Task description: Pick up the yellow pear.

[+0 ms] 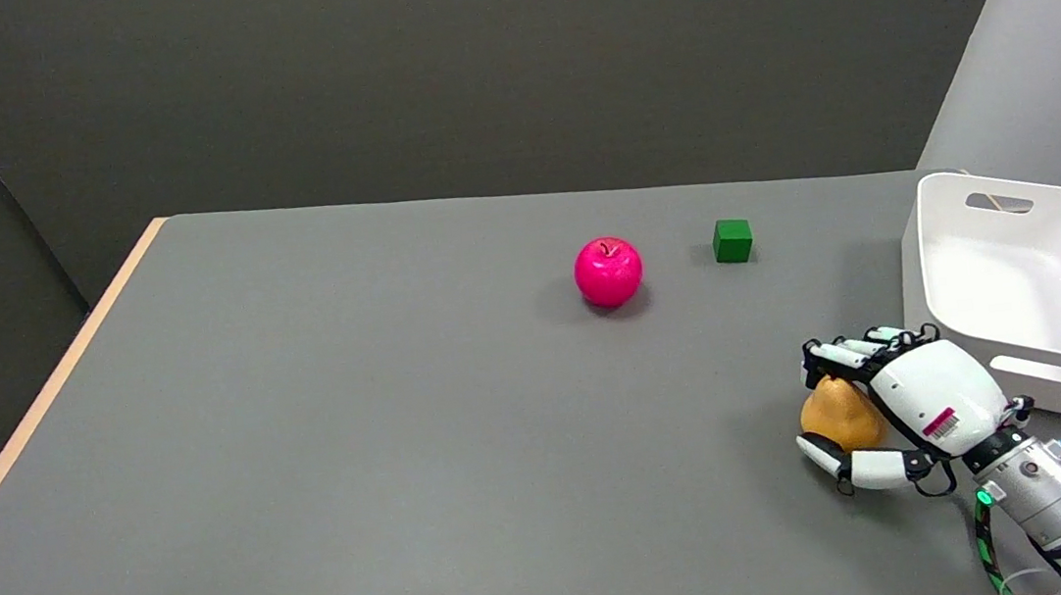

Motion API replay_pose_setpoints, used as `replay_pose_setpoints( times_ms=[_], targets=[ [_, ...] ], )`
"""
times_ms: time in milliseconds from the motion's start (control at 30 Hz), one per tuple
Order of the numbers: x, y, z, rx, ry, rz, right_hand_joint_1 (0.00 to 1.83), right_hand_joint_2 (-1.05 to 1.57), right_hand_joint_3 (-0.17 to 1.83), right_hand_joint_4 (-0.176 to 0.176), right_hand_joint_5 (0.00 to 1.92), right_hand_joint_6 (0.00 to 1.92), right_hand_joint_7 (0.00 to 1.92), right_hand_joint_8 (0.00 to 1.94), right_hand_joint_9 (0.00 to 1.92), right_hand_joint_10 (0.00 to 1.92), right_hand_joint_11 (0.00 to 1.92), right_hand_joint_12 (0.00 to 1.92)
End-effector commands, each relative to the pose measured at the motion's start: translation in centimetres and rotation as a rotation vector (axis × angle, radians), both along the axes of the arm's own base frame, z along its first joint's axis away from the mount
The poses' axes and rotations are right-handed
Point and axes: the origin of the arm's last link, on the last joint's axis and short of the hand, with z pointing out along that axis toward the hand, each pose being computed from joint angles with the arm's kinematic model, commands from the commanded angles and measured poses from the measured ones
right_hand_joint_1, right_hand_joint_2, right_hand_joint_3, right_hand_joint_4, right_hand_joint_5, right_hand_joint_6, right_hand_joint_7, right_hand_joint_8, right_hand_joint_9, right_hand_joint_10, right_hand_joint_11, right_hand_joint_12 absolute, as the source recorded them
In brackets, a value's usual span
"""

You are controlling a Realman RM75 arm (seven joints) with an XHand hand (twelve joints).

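The yellow pear (837, 415) lies at the near right part of the grey table (358, 434), just in front of the white plastic bin (1032, 284), and the right hand (907, 406) is wrapped around it from the right side: the fingers (842, 353) curl over the pear's far side and top, while the thumb (839, 462) hooks under its near side, so the fruit sits cupped against the palm. The hand appears to have closed on the pear, though whether the pear has left the table cannot be told from this angle; a shadow lies under it and to its left. The step in hand looks to be securing the grasp and lifting. To do it well, the hand would want firm contact on both opposing sides before rising, since a pear's tapered, smooth shape could slide out towards its narrow end if squeezed unevenly. A straight upward lift, with the wrist kept level, seems safest, and it should keep away from the bin's wall just beside the hand. The pink apple (608, 272) and the green cube (733, 241) sit well apart, further back, and pose no obstacle
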Motion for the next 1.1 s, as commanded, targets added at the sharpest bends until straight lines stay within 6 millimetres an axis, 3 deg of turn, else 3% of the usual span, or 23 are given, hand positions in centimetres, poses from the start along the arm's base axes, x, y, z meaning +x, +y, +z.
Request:
replay_pose_setpoints(
  times_ms=[33, 233, 633, 667, 733, 833, 933, 1100],
  targets=[
    [1.4, -2.0, -0.1, 0.024, 0.066, 0.064, 0.96, 0.69, 1.16, 0.176, 0.86, 1.66, 1.09, 1.94, 1.17, 1.92, 0.74, 1.92],
    [5.5, -3.7, 0.6, 0.048, 0.104, 0.179, 0.95, 0.67, 1.23, 0.176, 0.87, 1.71, 1.13, 1.94, 1.18, 1.92, 0.78, 1.92],
    [16.7, -8.2, 2.1, -0.001, 0.315, 0.406, 0.92, 0.68, 1.3, 0.176, 0.85, 1.82, 1.16, 1.94, 1.22, 1.92, 0.83, 1.92],
    [17.9, -8.5, 2.3, -0.01, 0.327, 0.43, 0.92, 0.68, 1.25, 0.175, 0.85, 1.83, 1.16, 1.94, 1.22, 1.92, 0.83, 1.92],
    [19.6, -8.9, 2.7, -0.027, 0.344, 0.468, 0.93, 0.65, 0.86, 0.166, 0.9, 1.92, 1.15, 1.94, 1.22, 1.92, 0.81, 1.92],
    [21.9, -9.8, 3.6, -0.083, 0.406, 0.507, 0.93, 0.65, 0.86, 0.155, 0.9, 1.92, 1.15, 1.94, 1.22, 1.92, 0.8, 1.92],
    [23.0, -10.5, 5.4, -0.18, 0.467, 0.496, 0.93, 0.65, 0.86, 0.153, 0.9, 1.92, 1.15, 1.94, 1.22, 1.92, 0.8, 1.92],
    [22.9, -10.8, 9.4, -0.34, 0.47, 0.42, 0.93, 0.65, 0.86, 0.145, 0.9, 1.92, 1.13, 1.94, 1.22, 1.92, 0.75, 1.92]
  ],
)
